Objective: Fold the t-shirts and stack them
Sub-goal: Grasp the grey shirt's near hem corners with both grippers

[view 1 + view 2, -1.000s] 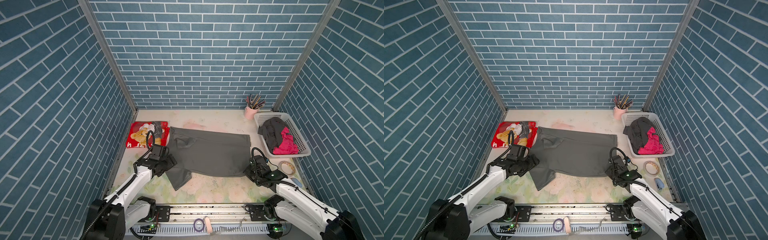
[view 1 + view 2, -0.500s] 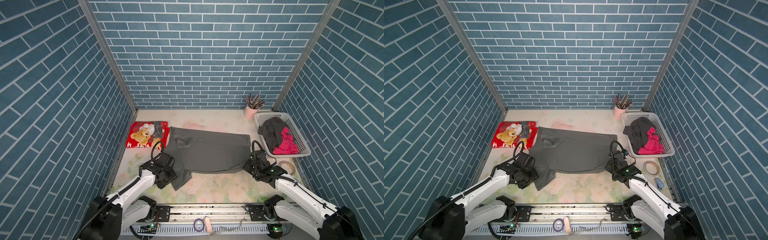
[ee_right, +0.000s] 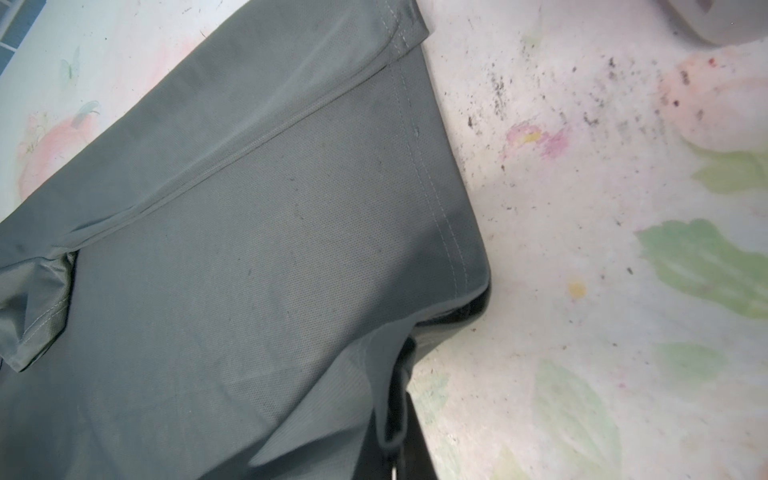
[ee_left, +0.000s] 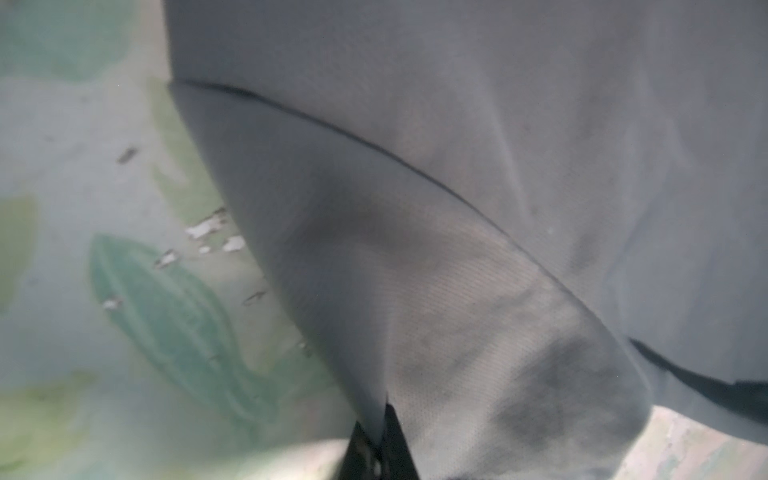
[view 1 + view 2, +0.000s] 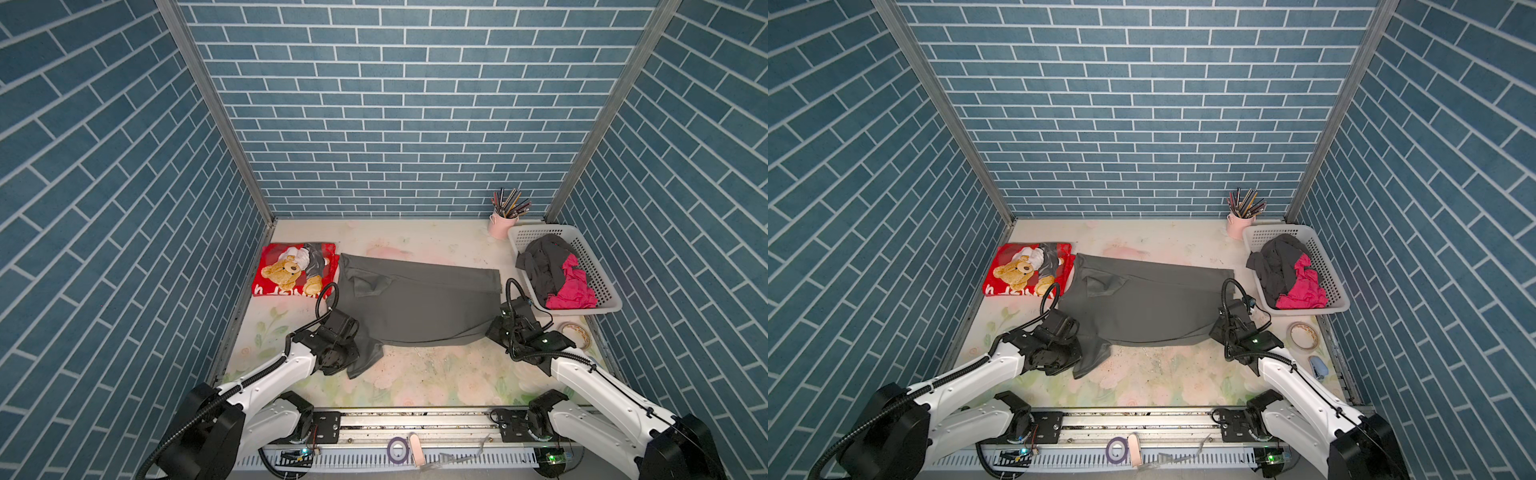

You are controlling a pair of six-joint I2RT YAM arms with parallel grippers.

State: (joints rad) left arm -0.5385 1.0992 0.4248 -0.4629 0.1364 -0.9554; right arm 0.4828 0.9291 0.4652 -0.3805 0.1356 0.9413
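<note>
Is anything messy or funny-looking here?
Yes: dark specks litter the flowery table beside the grey t-shirt's near edge. Also, a dark shirt and a magenta shirt lie crumpled in the white basket, the dark one draped over its rim.

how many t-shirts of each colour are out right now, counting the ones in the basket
grey t-shirt, spread on the table: 1
red teddy-bear t-shirt, folded: 1
dark t-shirt, bunched in the basket: 1, as far as the heap shows
magenta t-shirt, in the basket: 1
total: 4
</note>
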